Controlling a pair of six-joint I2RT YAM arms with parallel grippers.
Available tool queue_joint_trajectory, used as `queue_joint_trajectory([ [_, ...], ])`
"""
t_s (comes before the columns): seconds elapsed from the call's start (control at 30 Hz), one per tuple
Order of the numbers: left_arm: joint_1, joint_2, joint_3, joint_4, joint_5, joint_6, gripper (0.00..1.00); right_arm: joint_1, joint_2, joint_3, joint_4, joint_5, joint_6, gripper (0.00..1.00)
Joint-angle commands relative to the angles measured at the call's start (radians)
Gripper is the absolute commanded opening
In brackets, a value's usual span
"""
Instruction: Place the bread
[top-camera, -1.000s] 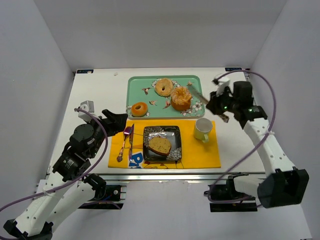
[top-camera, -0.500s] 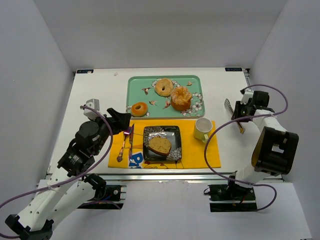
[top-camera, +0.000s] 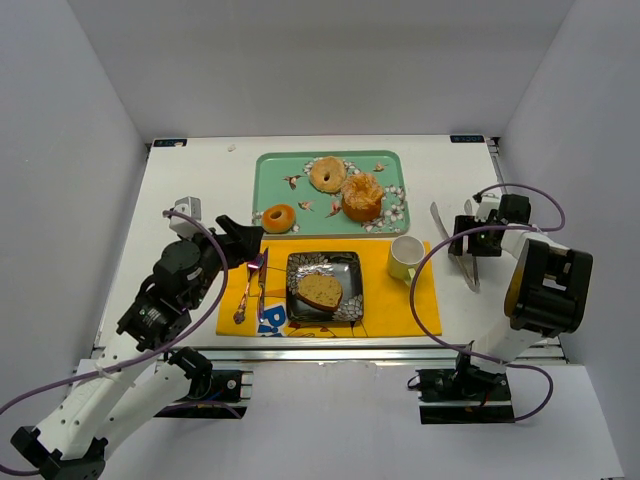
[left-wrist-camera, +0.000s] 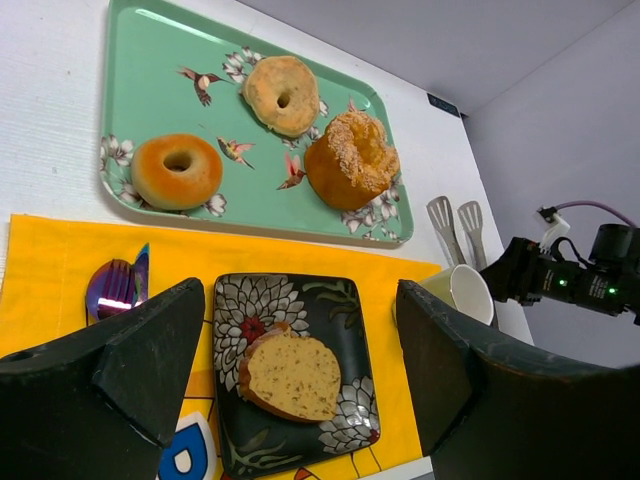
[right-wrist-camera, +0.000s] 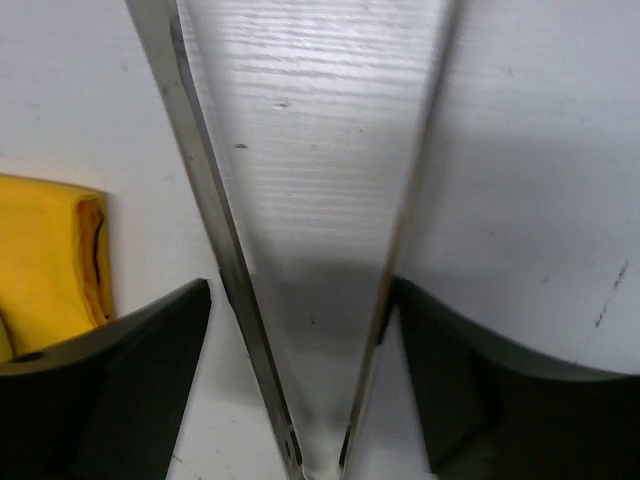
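Since the bread (top-camera: 320, 291) is lying on the plate (top-camera: 352, 262), I am opening the right gripper (top-camera: 469, 244) just over the bench to let go of the tongs (right-wrist-camera: 205, 200); left gripper (left-wrist-camera: 300, 330) is hanging spread.

The bread (top-camera: 320, 291) has a dark brown crust around a tan-yellow crumb. The plate (top-camera: 349, 262) is black, patterned with white and red flowers. The placemat (top-camera: 405, 305) is yellow. The tray (top-camera: 270, 170), upper centre of the frame, is mint green, printed with hummingbirds and white blossoms. The donut (top-camera: 278, 217) is orange, the bagel (top-camera: 327, 174) pale tan, the cup (top-camera: 405, 258) cream, the bench (top-camera: 190, 180) white.
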Motion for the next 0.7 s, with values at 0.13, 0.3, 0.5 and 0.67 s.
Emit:
queue_joint_trajectory([
  [0.13,-0.004,0.019,0.024,0.007,-0.008,0.015,0.88,-0.039,-0.089,0.038,-0.106,-0.027,-0.055,0.9],
  [0.3,-0.004,0.01,0.016,0.015,-0.006,0.015,0.89,-0.037,-0.136,0.133,-0.197,0.094,-0.044,0.89],
  [0.5,-0.004,0.002,0.019,0.01,-0.009,0.024,0.9,-0.039,-0.225,0.195,-0.183,0.09,-0.046,0.89],
  [0.67,-0.004,-0.003,0.022,0.012,-0.008,0.027,0.9,-0.037,-0.262,0.293,-0.183,-0.022,-0.038,0.9],
])
